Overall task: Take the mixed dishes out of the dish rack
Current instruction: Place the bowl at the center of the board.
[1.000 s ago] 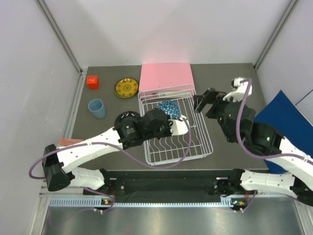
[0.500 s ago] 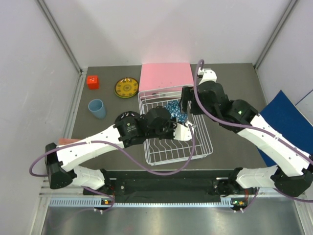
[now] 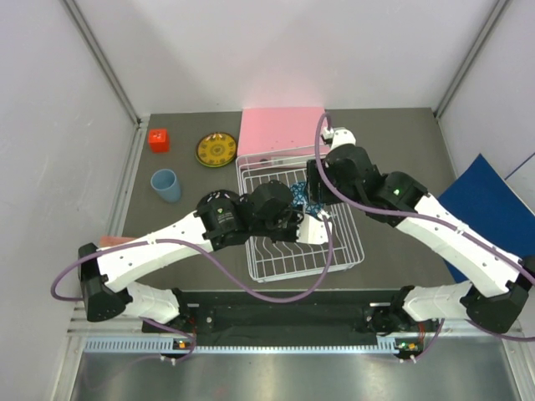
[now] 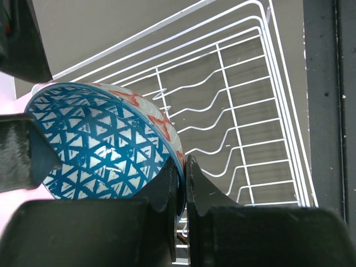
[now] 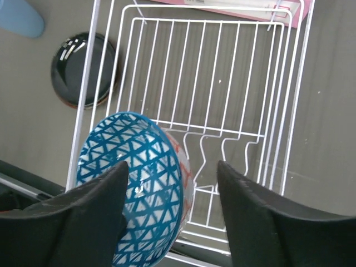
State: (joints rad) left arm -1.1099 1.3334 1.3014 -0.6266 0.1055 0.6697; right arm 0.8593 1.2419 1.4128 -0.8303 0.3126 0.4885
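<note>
A: Where is the small patterned bowl point(image 4: 100, 144)?

B: Tilted over the white wire dish rack point(image 5: 222, 78), its rim pinched by the left gripper point(image 4: 182, 167). The right gripper point(image 5: 171, 164) straddles it, fingers spread. It should probably grip firmly before the left lets go.

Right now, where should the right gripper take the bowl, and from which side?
Probably the free rim, opposite where the left gripper pinches it, coming from above. The bowl tilts its mouth toward the right gripper, so its thin wall fits one finger inside, one outside.
</note>
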